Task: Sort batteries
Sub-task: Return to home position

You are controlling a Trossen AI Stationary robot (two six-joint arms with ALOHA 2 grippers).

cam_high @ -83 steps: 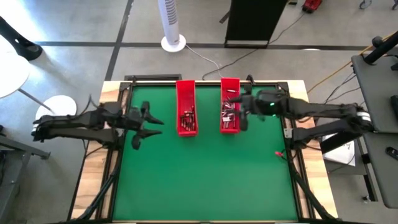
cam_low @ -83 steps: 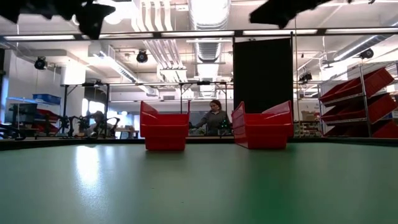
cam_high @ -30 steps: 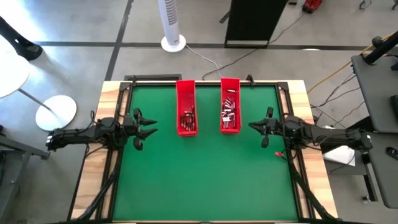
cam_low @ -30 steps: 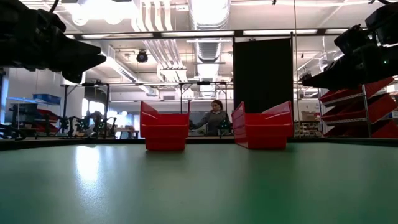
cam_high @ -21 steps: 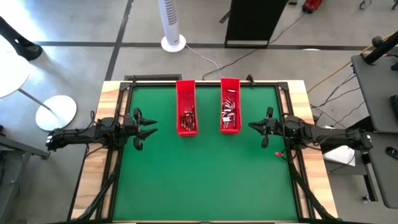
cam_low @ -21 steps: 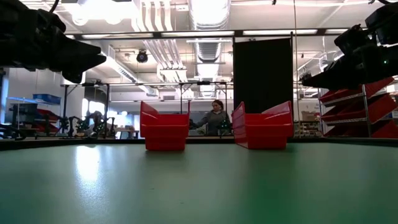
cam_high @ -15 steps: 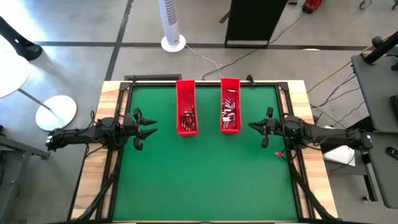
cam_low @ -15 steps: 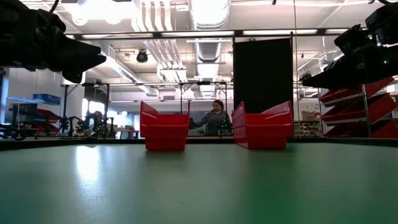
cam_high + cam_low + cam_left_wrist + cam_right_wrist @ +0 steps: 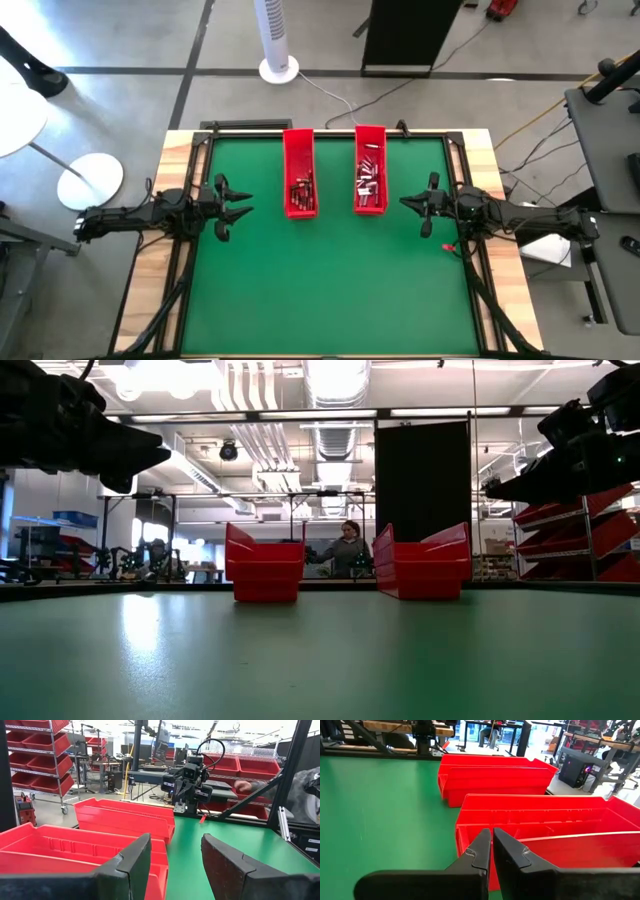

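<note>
I read the left tool [image 9: 240, 207] wide left of the trays [image 9: 298, 145] holding batteries [image 9: 301, 192], and the right tool [image 9: 408, 204] pinched empty right of them.

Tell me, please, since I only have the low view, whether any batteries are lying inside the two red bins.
Observer: Yes. In the high view the left red bin holds dark and reddish batteries, bunched at the end toward the table's middle.
Operator: And the other bin?
Observer: The right red bin holds silvery batteries, spread along more of its length.
Operator: Is either gripper carrying one?
Observer: No. In the wrist views, the left gripper is open and empty, and the right gripper is shut with nothing between its fingers.
</note>
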